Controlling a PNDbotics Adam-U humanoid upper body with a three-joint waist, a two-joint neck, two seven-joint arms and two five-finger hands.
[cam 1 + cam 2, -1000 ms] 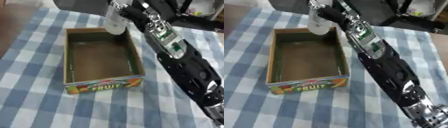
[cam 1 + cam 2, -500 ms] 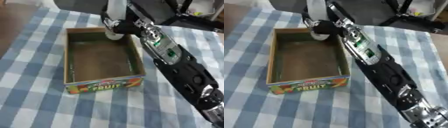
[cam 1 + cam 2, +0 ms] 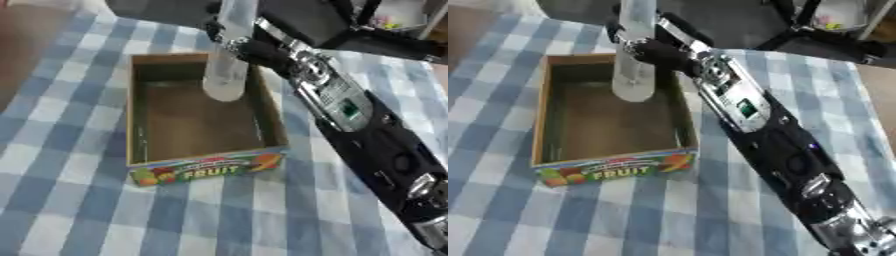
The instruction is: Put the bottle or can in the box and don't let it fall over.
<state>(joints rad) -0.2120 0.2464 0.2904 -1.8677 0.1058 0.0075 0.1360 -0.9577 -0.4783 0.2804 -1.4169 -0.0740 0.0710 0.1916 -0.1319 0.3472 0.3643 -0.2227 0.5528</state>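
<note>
A clear plastic bottle (image 3: 227, 65) hangs upright over the far right part of the open cardboard fruit box (image 3: 197, 170), its base still well above the box floor. My right hand (image 3: 249, 47) is around the bottle's middle, and the black arm runs down to the lower right corner. The box has a colourful "FRUIT" label (image 3: 614, 172) on its near wall and nothing lying inside. My left hand shows in neither view.
The box stands on a blue and white checked tablecloth (image 3: 79, 210). Dark equipment and a stand (image 3: 824, 35) sit beyond the table's far edge. Bare cloth lies to the left of and in front of the box.
The bottle has come from beyond the box's far rim to over its inside and has sunk lower. The views have not shifted.
</note>
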